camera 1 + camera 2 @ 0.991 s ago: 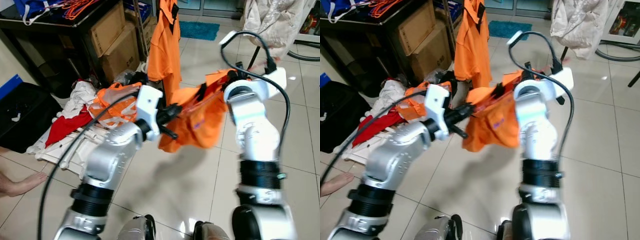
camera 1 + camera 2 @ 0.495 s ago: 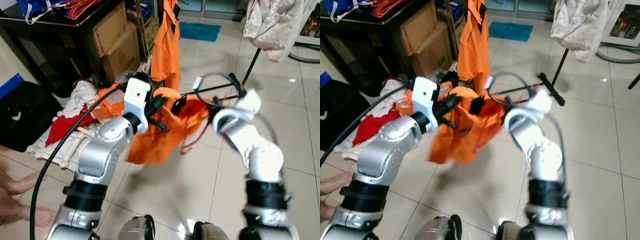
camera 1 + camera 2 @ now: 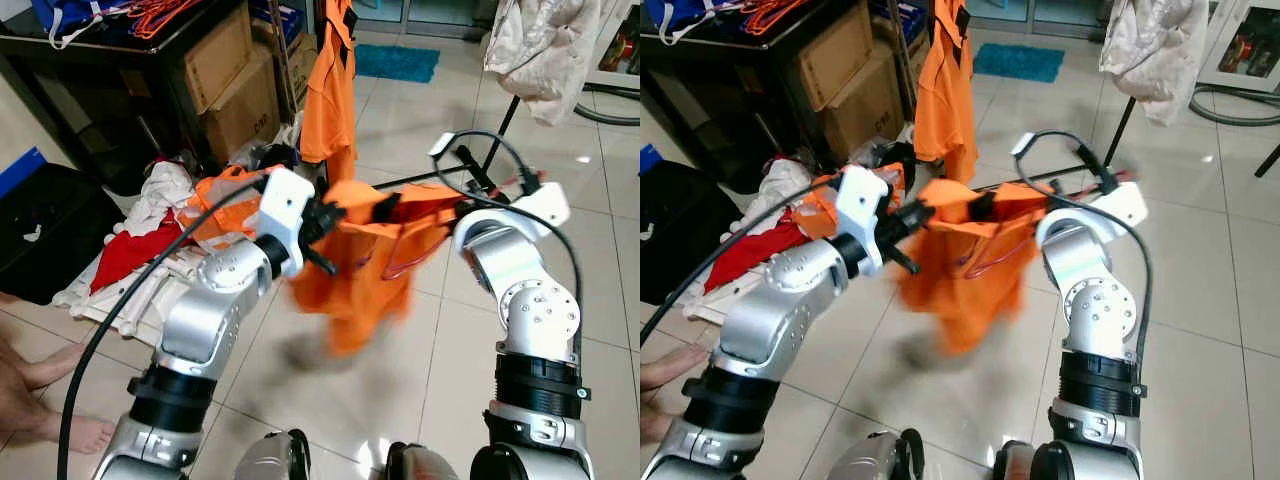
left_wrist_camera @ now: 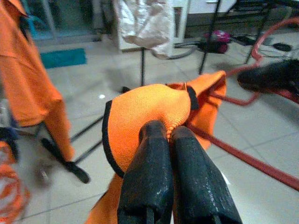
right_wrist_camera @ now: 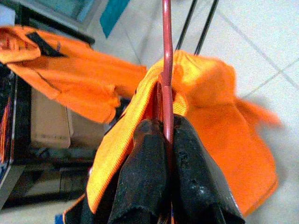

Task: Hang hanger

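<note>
An orange shirt [image 3: 360, 260] hangs stretched between my two grippers over the tiled floor, its lower part blurred. My left gripper [image 3: 325, 213] is shut on one black-trimmed edge of the shirt [image 4: 154, 107]. My right gripper [image 3: 452, 207] is shut on the other end, pinching the shirt [image 5: 210, 102] together with a thin red hanger [image 5: 167, 56]. The hanger's wire [image 3: 405, 265] loops down outside the cloth, and a stretch of the same wire [image 4: 243, 156] runs across the front of the shirt toward the right gripper.
A second orange shirt [image 3: 335, 80] hangs on a black rack whose foot bars [image 3: 480, 170] lie just beyond my grippers. Clothes pile [image 3: 160, 210], cardboard boxes [image 3: 235, 90] and black bin [image 3: 40, 230] stand left. A person's foot [image 3: 40, 400] is at near left.
The shirt, bunched near the left gripper half a second ago, now spreads out between both grippers and swings down. My right arm has pulled back to the right.
</note>
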{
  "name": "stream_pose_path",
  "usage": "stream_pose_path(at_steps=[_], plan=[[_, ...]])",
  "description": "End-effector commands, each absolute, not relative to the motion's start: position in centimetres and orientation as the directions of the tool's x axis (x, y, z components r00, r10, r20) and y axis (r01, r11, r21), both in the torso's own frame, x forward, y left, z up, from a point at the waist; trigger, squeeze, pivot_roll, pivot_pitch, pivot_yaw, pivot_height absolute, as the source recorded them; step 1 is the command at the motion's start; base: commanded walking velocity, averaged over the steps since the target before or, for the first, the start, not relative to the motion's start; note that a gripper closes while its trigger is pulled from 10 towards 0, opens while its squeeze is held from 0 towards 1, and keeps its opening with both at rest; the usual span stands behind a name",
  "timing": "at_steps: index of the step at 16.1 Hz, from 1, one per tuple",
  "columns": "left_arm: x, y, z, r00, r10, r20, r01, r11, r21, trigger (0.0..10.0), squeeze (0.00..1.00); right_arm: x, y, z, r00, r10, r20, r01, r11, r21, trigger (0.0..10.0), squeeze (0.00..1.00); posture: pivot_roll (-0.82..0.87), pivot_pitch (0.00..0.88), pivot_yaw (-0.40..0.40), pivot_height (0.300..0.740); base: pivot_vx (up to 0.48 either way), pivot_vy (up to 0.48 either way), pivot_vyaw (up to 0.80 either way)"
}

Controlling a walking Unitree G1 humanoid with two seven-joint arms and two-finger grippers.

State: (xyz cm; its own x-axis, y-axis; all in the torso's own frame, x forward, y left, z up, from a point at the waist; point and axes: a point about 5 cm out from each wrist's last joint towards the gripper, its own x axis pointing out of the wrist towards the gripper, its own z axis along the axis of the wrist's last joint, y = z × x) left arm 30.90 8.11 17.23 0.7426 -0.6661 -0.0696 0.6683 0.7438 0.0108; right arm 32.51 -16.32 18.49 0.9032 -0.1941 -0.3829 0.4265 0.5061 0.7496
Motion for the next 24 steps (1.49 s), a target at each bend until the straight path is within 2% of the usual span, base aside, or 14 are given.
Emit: stream_pose_path(at_steps=[1, 4, 5, 6, 9, 10, 12, 16, 18, 21, 22, 24], plan=[[30.3, 8.5, 18.3, 0.732, -0.682, -0.015, 0.682, 0.731, 0.034, 10.0, 0.00, 31.9, -17.5, 18.4, 0.889, -0.272, -0.368, 0.457, 0.487, 0.744, 10.0, 0.00, -0.03, 0.108, 0.092, 0.740, 0.000, 0.000, 0.00], [29.9, 8.9, 17.7, 0.737, -0.675, -0.039, 0.676, 0.734, 0.071, 10.0, 0.00, 31.3, -16.4, 16.7, 0.882, -0.186, -0.433, 0.468, 0.462, 0.753, 10.0, 0.00, -0.03, 0.104, 0.091, 0.740, 0.000, 0.000, 0.00], [30.2, 9.3, 16.8, 0.780, -0.621, -0.080, 0.624, 0.762, 0.172, 10.0, 0.00, 30.6, -14.8, 16.2, 0.885, -0.035, -0.465, 0.432, 0.435, 0.790, 10.0, 0.00, -0.03, 0.102, 0.088, 0.740, 0.000, 0.000, 0.00], [30.3, 9.3, 16.2, 0.808, -0.581, -0.095, 0.587, 0.782, 0.207, 10.0, 0.00, 29.8, -14.3, 15.9, 0.877, 0.009, -0.480, 0.419, 0.474, 0.774, 10.0, 0.00, -0.03, 0.103, 0.087, 0.740, 0.000, 0.000, 0.00], [30.2, 9.0, 15.5, 0.827, -0.553, -0.102, 0.562, 0.806, 0.186, 10.0, 0.00, 28.3, -13.4, 15.0, 0.857, 0.081, -0.509, 0.403, 0.512, 0.759, 10.0, 0.00, -0.04, 0.106, 0.090, 0.740, 0.000, 0.000, 0.00], [29.9, 8.7, 14.9, 0.830, -0.546, -0.116, 0.558, 0.807, 0.196, 10.0, 0.00, 26.9, -12.4, 13.9, 0.823, 0.166, -0.543, 0.363, 0.581, 0.728, 10.0, 0.00, -0.05, 0.112, 0.095, 0.740, 0.000, 0.000, 0.00], [29.5, 8.4, 14.3, 0.827, -0.547, -0.125, 0.561, 0.801, 0.208, 10.0, 0.00, 25.0, -11.6, 12.2, 0.753, 0.228, -0.618, 0.377, 0.621, 0.688, 10.0, 0.00, -0.05, 0.117, 0.096, 0.740, 0.000, 0.000, 0.00], [29.3, 8.5, 14.4, 0.824, -0.555, -0.112, 0.566, 0.799, 0.201, 10.0, 0.00, 23.4, -10.6, 11.2, 0.685, 0.308, -0.660, 0.453, 0.529, 0.717, 10.0, 0.00, -0.04, 0.122, 0.097, 0.740, 0.000, 0.000, 0.00], [29.3, 8.5, 14.6, 0.823, -0.558, -0.101, 0.566, 0.798, 0.205, 10.0, 0.00, 23.2, -10.9, 10.7, 0.667, 0.292, -0.685, 0.495, 0.514, 0.701, 10.0, 0.00, -0.04, 0.123, 0.097, 0.740, 0.000, 0.000, 0.00], [29.5, 8.7, 14.8, 0.821, -0.563, -0.092, 0.567, 0.788, 0.239, 10.0, 0.00, 23.2, -10.7, 11.5, 0.672, 0.329, -0.663, 0.488, 0.476, 0.731, 10.0, 0.00, -0.04, 0.124, 0.100, 0.740, 0.000, 0.000, 0.00], [29.4, 8.6, 14.9, 0.814, -0.574, -0.087, 0.574, 0.775, 0.263, 10.0, 0.00, 23.4, -10.3, 12.0, 0.687, 0.363, -0.629, 0.432, 0.493, 0.756, 10.0, 0.00, -0.04, 0.124, 0.102, 0.740, 0.000, 0.000, 0.00], [29.3, 8.3, 15.1, 0.805, -0.588, -0.074, 0.582, 0.762, 0.284, 10.0, 0.00, 23.7, -10.6, 11.9, 0.696, 0.346, -0.630, 0.501, 0.395, 0.770, 10.0, 0.00, -0.04, 0.123, 0.103, 0.740, 0.000, 0.000, 0.00]])
